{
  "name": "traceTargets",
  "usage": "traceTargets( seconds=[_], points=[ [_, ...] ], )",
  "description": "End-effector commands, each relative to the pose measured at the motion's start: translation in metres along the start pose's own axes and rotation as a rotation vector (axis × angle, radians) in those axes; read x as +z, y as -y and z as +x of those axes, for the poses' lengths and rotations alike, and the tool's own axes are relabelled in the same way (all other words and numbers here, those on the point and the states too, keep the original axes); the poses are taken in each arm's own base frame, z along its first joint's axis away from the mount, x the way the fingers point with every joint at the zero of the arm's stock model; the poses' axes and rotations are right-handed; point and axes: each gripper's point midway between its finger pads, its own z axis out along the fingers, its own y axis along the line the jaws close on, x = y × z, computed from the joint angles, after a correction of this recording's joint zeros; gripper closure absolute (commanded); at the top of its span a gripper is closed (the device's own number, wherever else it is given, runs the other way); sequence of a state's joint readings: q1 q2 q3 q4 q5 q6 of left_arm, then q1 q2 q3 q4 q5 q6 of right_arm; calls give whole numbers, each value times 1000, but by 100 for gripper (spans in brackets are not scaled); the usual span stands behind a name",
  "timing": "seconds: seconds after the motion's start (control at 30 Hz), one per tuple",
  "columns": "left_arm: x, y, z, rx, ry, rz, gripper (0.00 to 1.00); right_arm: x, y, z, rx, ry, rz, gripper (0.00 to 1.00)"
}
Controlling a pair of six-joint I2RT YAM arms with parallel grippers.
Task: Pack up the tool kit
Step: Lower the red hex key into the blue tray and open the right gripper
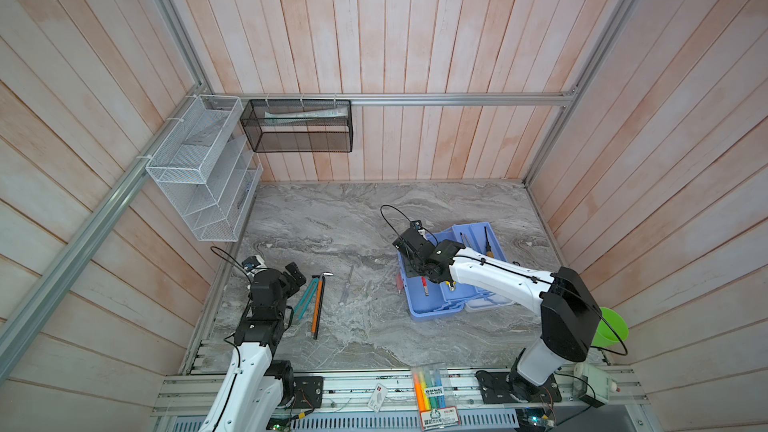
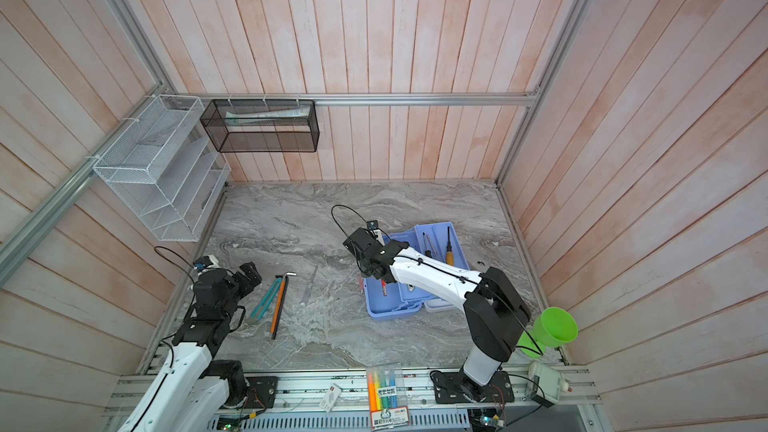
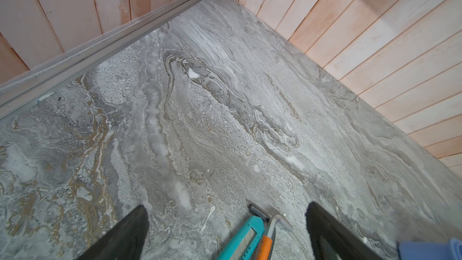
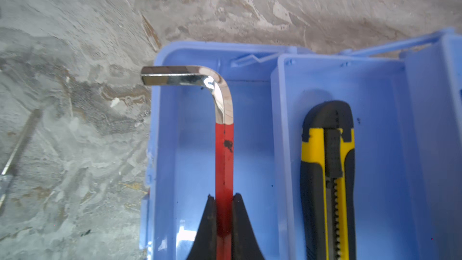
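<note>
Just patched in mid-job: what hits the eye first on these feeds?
The right claw is shut on a red hex key with a shiny bent end, held over the open blue case, beside a yellow-black utility knife lying in its tray. Across the marble table, the left claw stands wide open near a teal cutter and an orange-handled tool.

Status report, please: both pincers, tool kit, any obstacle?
Right pincer shut on red hex key, over blue case. Left pincer open, by teal cutter and orange hex key. Red key's short end past case rim.
</note>
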State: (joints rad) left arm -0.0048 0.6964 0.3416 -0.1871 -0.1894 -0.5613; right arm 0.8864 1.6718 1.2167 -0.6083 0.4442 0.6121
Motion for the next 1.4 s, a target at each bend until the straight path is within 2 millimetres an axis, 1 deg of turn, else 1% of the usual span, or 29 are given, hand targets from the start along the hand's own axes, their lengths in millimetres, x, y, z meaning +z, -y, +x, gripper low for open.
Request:
traceTargets(
  seconds=[0.0, 0.13, 0.4, 0.57, 0.7, 0.83, 0.9, 1.0, 1.13, 1.23, 1.3, 1.37],
  points=[
    [1, -4, 6, 2, -10, -2, 0, 3, 3, -1, 49, 10, 8, 100],
    [1, -3, 5, 0, -9, -2, 0, 17, 1, 8, 45, -20, -8, 100],
    [0, -4, 6, 0, -8, -5, 0, 45, -6, 12, 5, -62, 3, 100],
    [1, -4, 6, 1, -9, -4, 0, 56, -8, 16, -4, -81, 7, 100],
    [1, -3, 5, 0, -9, -2, 0, 66, -6, 21, 2, -100, 5, 100],
    [1, -3, 6, 0, -10, -3, 0, 70, -5, 23, -1, -111, 10, 99],
    [1, -4, 5, -1, -11, -4, 0, 68, -6, 20, -2, -107, 7, 87],
    [1, -4, 5, 1, -11, -4, 0, 62, -4, 14, -6, -103, 19, 81],
    [1, -4, 6, 0, -12, -5, 0, 50, -1, 5, -11, -86, 30, 76],
    [1, -4, 5, -1, -10, -5, 0, 32, -2, -12, -13, -47, 33, 76],
    [1, -4, 6, -1, -10, -3, 0, 17, -10, -26, -11, -5, 7, 75],
    [1, -4, 6, 0, -11, -4, 0, 1, -29, -39, -21, 33, -66, 74]
  ],
)
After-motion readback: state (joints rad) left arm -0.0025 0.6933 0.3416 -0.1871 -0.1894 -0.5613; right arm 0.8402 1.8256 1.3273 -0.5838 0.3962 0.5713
